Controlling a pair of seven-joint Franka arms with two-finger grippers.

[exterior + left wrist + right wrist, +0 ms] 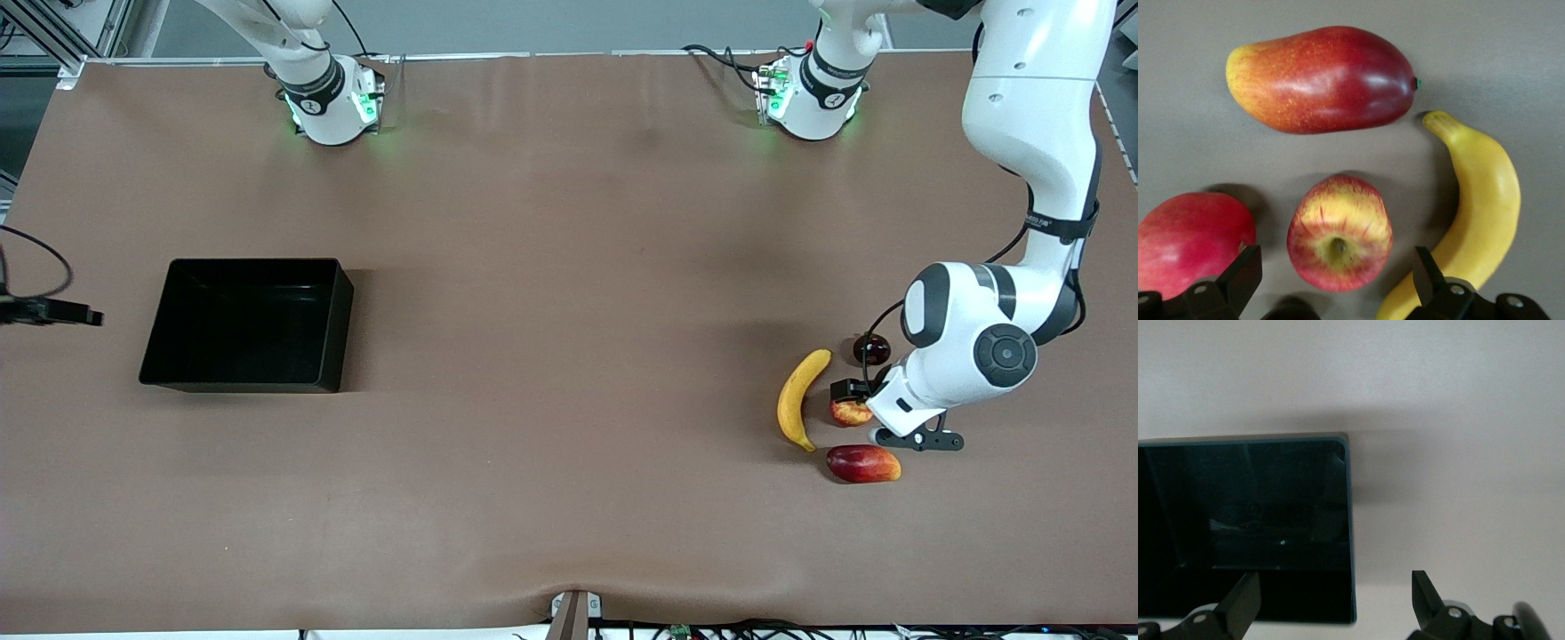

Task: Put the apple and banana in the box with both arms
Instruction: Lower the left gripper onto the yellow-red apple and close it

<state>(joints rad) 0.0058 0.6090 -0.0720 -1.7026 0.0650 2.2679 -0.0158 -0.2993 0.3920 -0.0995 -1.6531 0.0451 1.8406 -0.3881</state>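
left gripper hangs open over the apple, beside the banana, poised to grasp; right gripper moves, open, beside the box.

no readable text, labels or numbers

Robotics lab — bench-mounted arms

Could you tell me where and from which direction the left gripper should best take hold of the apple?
Probably from straight above, across the apple's round middle. It sits stem-dimple up between the open jaws of the left gripper, with table showing on both flanks toward the banana and the pinkish-red fruit, so the fingers should fit.
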